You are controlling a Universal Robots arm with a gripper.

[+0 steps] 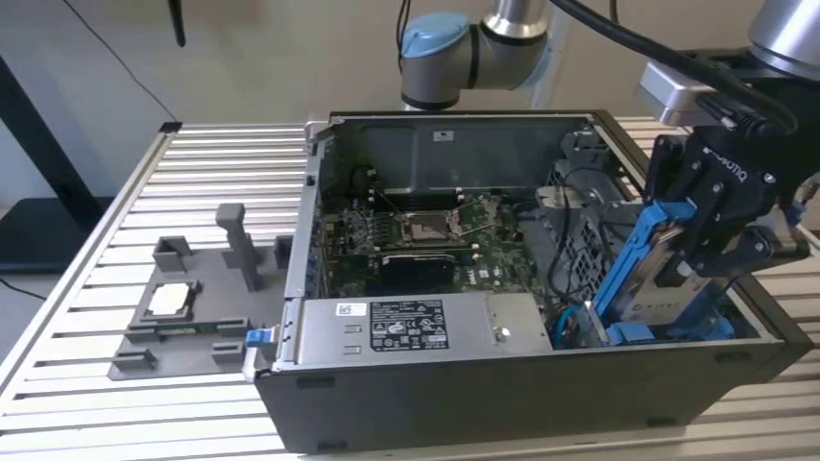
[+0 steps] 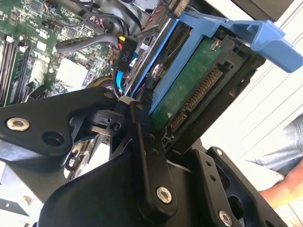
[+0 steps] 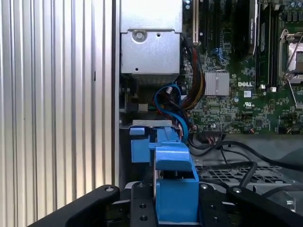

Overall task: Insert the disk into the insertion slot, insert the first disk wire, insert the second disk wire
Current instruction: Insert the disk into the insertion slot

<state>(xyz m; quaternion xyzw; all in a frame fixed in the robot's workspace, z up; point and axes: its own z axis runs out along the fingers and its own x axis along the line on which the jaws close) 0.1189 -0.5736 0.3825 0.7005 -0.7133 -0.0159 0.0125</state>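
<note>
The slatted counter point(image 1: 122, 216) on the exterior view's left lies open apart from a grey fixture point(image 1: 192, 317), whereas inside the case point(image 1: 513, 394) blue cables point(image 3: 183, 126) and black cables point(image 3: 246, 163) crowd the space beside the tilted disk point(image 1: 660, 279).

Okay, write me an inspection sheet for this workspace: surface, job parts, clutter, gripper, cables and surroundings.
Surface: slatted metal table, open computer case on it.
Job's things: the disk, blue-framed, tilted steeply, lower end near the insertion slot, not seated.
Clutter: grey fixture on the table, exterior view's left of the case.
Gripper: gripper shut on the disk.
Cables: blue cable looped by the slot; black cables inside the case.
Surroundings: a person's arm in the second wrist view.
</note>
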